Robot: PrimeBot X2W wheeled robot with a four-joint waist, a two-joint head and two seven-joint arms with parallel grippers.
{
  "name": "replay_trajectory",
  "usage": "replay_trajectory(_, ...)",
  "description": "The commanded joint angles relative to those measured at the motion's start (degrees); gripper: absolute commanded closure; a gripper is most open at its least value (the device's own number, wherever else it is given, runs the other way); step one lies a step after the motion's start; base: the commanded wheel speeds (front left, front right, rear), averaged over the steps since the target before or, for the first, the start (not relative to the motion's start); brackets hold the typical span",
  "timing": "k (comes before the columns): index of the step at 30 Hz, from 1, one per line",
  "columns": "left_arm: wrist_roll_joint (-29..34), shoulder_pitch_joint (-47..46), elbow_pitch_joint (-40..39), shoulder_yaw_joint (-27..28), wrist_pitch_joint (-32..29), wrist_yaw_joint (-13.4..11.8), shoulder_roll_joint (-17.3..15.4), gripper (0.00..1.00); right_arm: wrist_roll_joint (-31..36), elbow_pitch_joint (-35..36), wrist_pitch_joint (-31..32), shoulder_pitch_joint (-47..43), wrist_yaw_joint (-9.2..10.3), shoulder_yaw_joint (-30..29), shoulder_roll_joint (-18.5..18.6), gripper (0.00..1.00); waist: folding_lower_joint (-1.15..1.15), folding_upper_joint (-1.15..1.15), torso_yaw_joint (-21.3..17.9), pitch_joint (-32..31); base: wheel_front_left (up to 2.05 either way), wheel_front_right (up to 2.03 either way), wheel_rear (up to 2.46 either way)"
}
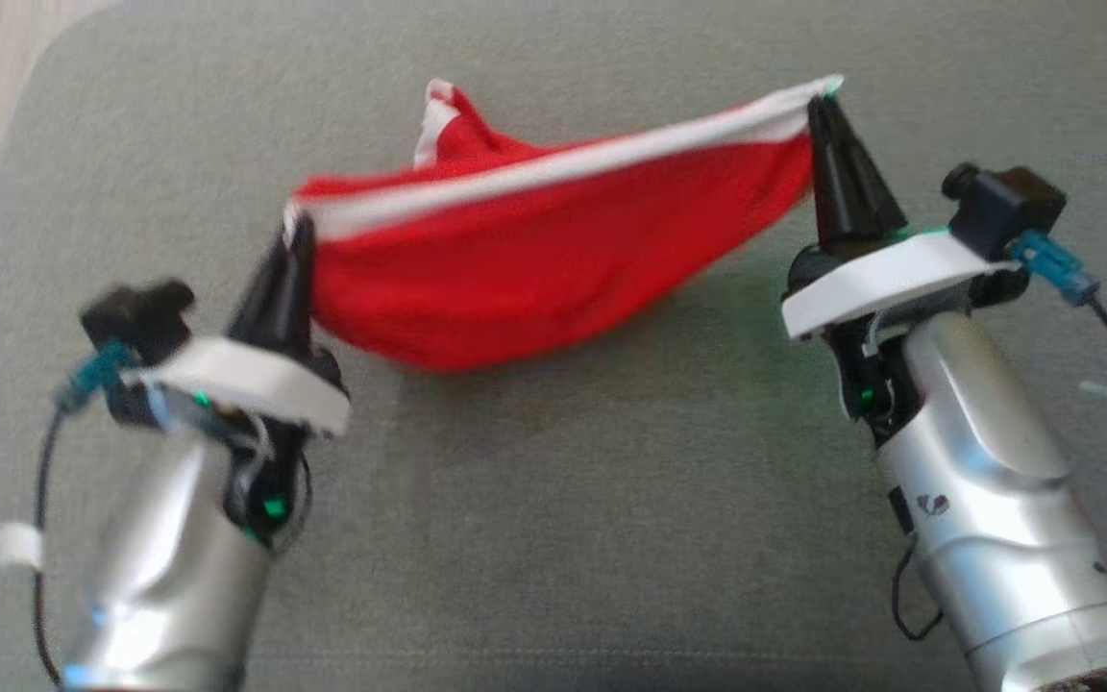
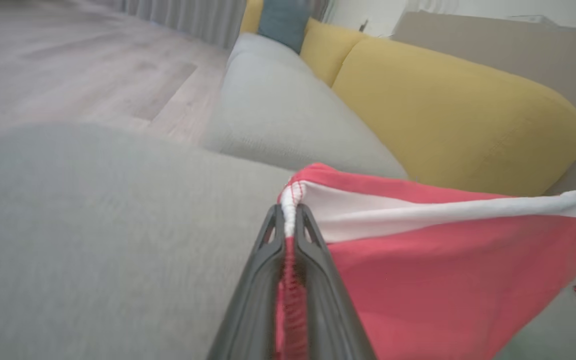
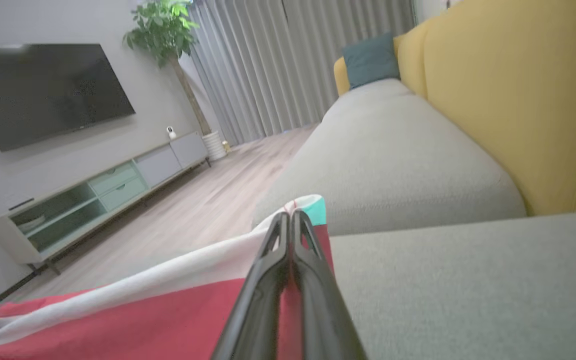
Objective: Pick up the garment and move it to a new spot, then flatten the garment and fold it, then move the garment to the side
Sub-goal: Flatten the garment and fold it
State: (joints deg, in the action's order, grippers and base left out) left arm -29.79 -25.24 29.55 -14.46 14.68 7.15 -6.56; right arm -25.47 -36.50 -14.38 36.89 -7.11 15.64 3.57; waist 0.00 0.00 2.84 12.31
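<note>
I have the garment strung between both pincers above the grey cushion. Its belly sags low, and I can't tell if it touches. The left pincer is clamped on one end of the white band, and the right pincer is clamped on the other. I judge it light, limp and stretchy, so it will slump wherever it is unsupported. The stitched band ends look like the firmest places to hold; the thin red cloth could slip.
</note>
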Motion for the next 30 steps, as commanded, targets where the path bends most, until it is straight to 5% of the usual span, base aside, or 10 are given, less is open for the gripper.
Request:
replay_trajectory(1, 0.7, -5.1, -2.6, 0.6, 0.2, 0.3, -3.5, 1.00, 1.0, 4.0, -0.6, 2.1, -0.37, -0.2, -0.7, 1.00, 0.00, 0.00, -1.9, -2.0, 0.00, 0.00, 0.00)
replay_trajectory(17, -3.7, -21.7, -8.2, -3.8, -9.1, 0.3, -12.2, 1.00, 3.7, 10.4, 0.1, 11.7, -0.37, -1.1, -0.4, 1.00, 0.00, 0.00, -7.1, -4.2, 0.00, 0.00, 0.00)
replay_trajectory(30, 0.1, -39.4, 2.6, -4.6, -5.3, -1.2, -9.9, 1.00, 11.0, -0.8, -0.4, 30.4, -0.37, -3.2, -0.4, 1.00, 0.00, 0.00, -5.8, 10.2, 0.00, 0.00, 0.00)
